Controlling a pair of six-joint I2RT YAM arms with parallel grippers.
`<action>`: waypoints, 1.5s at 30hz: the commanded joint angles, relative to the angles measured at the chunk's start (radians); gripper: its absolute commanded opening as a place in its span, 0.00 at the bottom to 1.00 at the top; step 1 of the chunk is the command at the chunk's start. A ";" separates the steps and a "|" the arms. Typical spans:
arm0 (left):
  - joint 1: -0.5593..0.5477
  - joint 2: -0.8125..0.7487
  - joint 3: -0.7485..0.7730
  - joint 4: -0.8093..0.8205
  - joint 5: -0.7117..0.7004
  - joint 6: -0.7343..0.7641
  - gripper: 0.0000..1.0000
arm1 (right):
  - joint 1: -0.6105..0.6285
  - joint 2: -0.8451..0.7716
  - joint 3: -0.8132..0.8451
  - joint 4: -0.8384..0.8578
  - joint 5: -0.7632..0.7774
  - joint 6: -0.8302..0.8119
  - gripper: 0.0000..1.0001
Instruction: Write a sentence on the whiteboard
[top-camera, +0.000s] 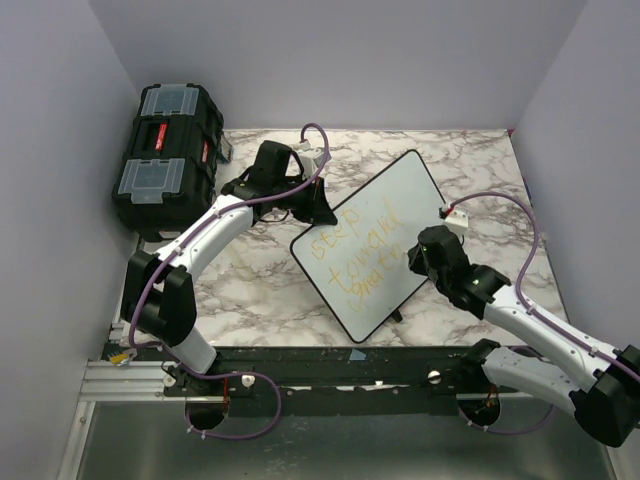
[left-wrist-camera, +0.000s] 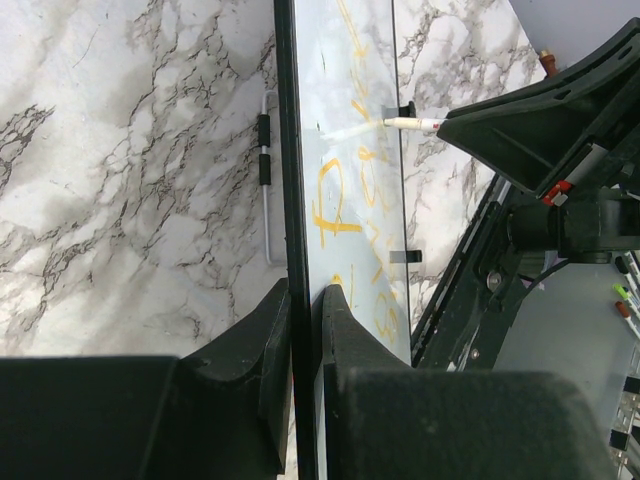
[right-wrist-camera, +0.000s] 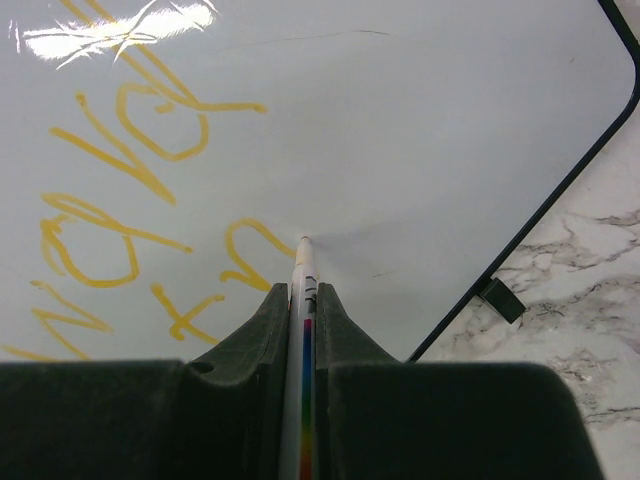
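1. On the marble table (top-camera: 250, 290), about mid-way across, sits the whiteboard (top-camera: 400, 195), turned diagonal, one rounded corner toward the arms' bases.
2. L gripper (left-wrist-camera: 305, 300): fingers closed on the board's thin black rim at its far-left edge, rim pinched betw. both pads.
3. R gripper (right-wrist-camera: 304, 292): fingers closed round a marker (right-wrist-camera: 303, 345), white barrel w/ a rainbow stripe. Its tip touches the board surface.
4. The sentence (top-camera: 362, 250): yellow-orange handwriting, approx three lines, faint against the white; first two read "step toward", can't read the third w/ any certainty.
5. Marker tip sits just beside the nearest orange strokes, at the lower-right part of the writing.
6. Black toolbox (top-camera: 165, 150) w/ clear-lid compartments stands at the far-left corner, well apart from the board.
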 joint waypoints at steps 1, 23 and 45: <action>-0.018 0.008 -0.014 -0.027 -0.019 0.113 0.00 | -0.005 0.015 0.015 0.045 0.023 -0.011 0.01; -0.019 0.004 -0.015 -0.029 -0.019 0.111 0.00 | -0.020 0.034 -0.041 0.075 0.023 0.001 0.01; -0.019 0.011 -0.010 -0.029 -0.017 0.111 0.00 | -0.038 0.123 0.023 0.155 -0.018 -0.045 0.01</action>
